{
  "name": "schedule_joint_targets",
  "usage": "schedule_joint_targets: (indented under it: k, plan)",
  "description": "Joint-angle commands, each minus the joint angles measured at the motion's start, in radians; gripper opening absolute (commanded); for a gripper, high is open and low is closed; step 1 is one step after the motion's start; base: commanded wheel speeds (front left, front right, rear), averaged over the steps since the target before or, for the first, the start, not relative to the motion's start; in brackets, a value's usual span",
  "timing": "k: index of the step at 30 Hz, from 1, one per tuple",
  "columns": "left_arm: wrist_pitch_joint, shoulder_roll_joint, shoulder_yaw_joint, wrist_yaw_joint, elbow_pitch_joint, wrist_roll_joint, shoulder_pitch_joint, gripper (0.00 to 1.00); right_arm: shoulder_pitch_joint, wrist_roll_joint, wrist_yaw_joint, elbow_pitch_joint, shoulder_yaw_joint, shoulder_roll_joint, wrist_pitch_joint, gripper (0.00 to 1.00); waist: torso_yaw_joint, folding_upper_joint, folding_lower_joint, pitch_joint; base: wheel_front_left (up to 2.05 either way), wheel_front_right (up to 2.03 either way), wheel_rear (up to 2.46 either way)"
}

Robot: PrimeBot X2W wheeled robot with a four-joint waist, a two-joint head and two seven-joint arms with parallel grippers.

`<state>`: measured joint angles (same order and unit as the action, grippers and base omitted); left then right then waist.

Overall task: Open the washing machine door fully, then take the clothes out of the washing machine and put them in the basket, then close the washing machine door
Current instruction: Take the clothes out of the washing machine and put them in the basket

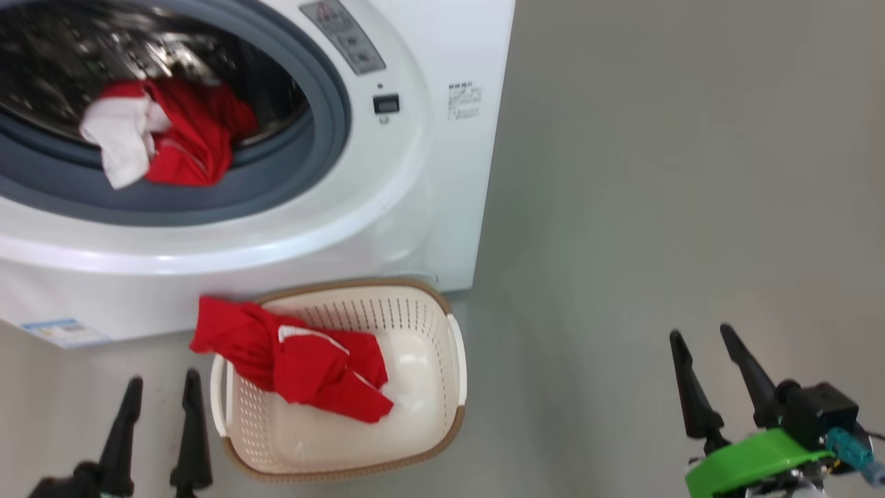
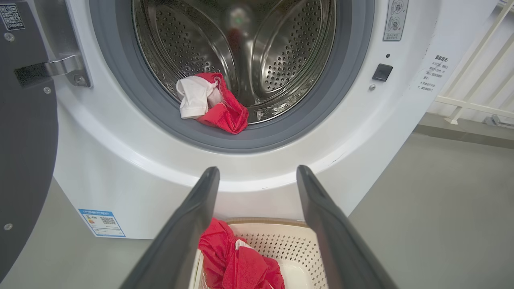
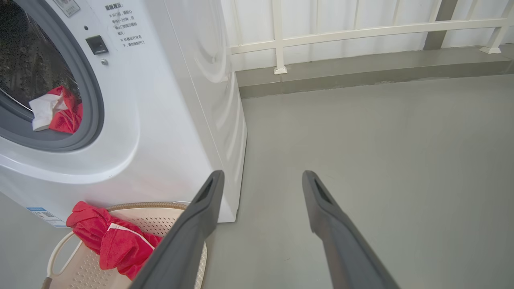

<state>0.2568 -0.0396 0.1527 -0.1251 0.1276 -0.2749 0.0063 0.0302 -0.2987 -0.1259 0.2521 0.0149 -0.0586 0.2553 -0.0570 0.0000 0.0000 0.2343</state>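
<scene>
Gaping empty, left gripper, right gripper, one red garment in basket, two cloths in washing machine

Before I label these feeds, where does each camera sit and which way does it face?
Head: looks down at cream perforated plastic basket, white box-shaped washing machine; left gripper, right gripper open.
Left wrist: faces perforated steel drum; own dark fingers.
Right wrist: faces machine's side, grey floor; own fingers.
Shared by all: bright red clothes in basket and drum.
</scene>
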Motion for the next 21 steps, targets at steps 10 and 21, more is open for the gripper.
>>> schedule_joint_targets:
  k: [10, 21]
  plan:
    - [0.005, -0.011, 0.032, -0.006, -0.002, 0.015, 0.097, 1.0, -0.103, -0.02, -0.005, -0.013, -0.017, -0.038, 0.006, 1.0, 0.024, 0.0, 0.0, -0.158, 0.0, 0.0, 0.0]
    - [0.005, -0.011, 0.034, -0.006, -0.013, 0.02, 0.171, 1.0, -0.178, -0.028, -0.005, -0.021, 0.001, -0.049, 0.006, 1.0, 0.035, 0.0, 0.0, -0.209, 0.0, 0.0, 0.0]
